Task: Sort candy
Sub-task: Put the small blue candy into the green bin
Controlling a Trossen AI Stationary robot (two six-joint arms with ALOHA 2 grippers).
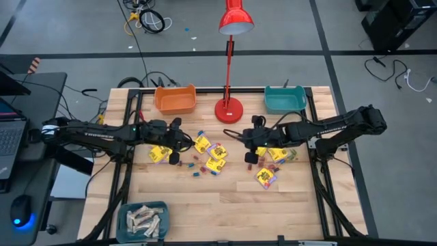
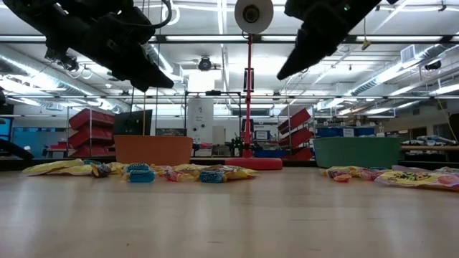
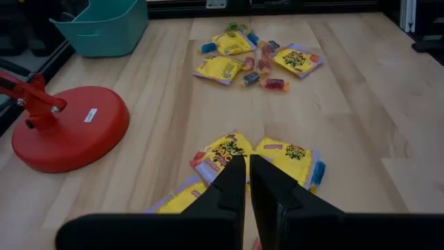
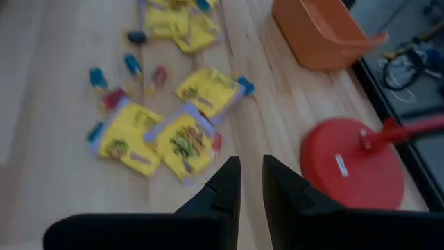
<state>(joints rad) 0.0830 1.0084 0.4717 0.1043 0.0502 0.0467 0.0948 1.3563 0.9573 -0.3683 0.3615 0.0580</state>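
The candy lies scattered mid-table: yellow packets [image 1: 202, 143] and small red and blue pieces [image 1: 198, 171] in one group, with more yellow packets [image 1: 266, 178] toward the right. Pale beige bars fill a teal bin [image 1: 143, 220] at the near left corner. My left gripper [image 1: 179, 141] hovers above the left group, and its fingers [image 3: 248, 180] are nearly shut and hold nothing. My right gripper [image 1: 249, 141] hovers between the two groups. It is open by a narrow gap [image 4: 251, 177] and holds nothing. In the low view both grippers hang well above the tabletop.
An orange bin [image 1: 175, 99] and a teal bin [image 1: 285, 99] stand at the far edge. Between them is the round base [image 1: 229, 109] of a red lamp, whose shade hangs above. Bare wood stretches across the near middle and near right of the table.
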